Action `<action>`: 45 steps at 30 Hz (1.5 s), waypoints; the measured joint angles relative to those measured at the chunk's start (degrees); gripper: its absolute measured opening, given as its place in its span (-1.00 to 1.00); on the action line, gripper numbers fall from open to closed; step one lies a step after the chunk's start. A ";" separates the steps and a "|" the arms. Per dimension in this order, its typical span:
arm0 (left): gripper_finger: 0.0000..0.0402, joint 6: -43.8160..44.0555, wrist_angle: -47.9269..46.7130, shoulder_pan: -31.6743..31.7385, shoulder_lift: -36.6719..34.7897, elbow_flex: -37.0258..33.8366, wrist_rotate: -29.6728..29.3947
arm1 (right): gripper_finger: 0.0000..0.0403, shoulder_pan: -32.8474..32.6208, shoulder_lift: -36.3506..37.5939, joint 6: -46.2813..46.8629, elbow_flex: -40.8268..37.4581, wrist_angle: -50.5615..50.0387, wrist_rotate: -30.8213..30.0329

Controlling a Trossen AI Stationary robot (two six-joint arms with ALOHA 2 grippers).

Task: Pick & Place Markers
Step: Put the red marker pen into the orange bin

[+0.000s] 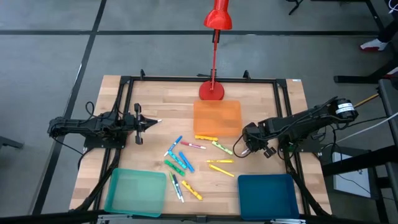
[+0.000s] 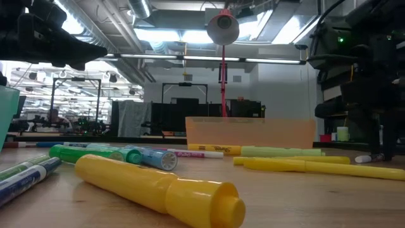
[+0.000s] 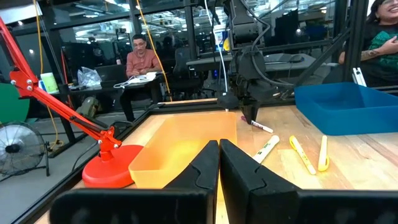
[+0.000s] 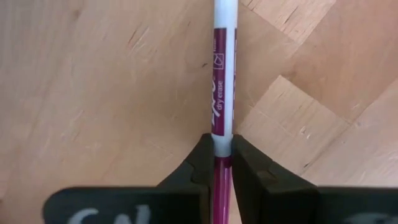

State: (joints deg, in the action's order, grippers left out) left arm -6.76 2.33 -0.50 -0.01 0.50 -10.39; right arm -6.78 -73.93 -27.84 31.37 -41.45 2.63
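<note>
Pinched between the fingers of the right gripper is a white dry-erase marker with a magenta label, its barrel running straight out from between the fingertips over the bare wooden table; whether its far end rests on the wood cannot be told. From above, the right gripper is seen at the right of the table, just beside the near right corner of the orange tray and just beyond the blue tray. The other markers are scattered across the middle of the table: a yellow one touching the near edge of the orange tray, a pale green one just left of the right gripper, two yellow ones nearer the blue tray, a white one with a pink label, and a loose cluster of blue and green ones to the left, with a yellow one and a white one with green nearest, beside the teal tray. At table height a large yellow marker lies closest, with a green one behind it. The left gripper is held over the left side of the table, well apart from the markers, its fingers pressed together with nothing between them. A red desk lamp stands at the far edge, behind the orange tray. A seated person is visible in the room beyond the table.
</note>
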 joint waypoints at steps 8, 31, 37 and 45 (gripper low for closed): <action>-0.94 0.00 0.00 -0.02 0.00 0.02 0.00 | -0.82 -0.23 -0.04 1.91 0.33 0.73 0.22; -0.94 0.00 0.00 -0.02 0.00 0.00 -0.01 | -0.82 -0.86 0.02 5.45 0.98 7.32 0.75; -0.95 0.00 0.00 -0.01 0.00 0.00 0.00 | -0.82 -0.86 0.02 9.06 2.45 7.44 0.63; -0.94 0.00 0.00 0.00 0.00 0.00 0.01 | -0.83 -2.67 0.04 12.88 5.13 6.44 1.66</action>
State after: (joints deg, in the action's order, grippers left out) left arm -6.76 2.33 -0.49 -0.01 0.49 -10.37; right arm -9.45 -73.89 -14.96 36.50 -35.00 4.29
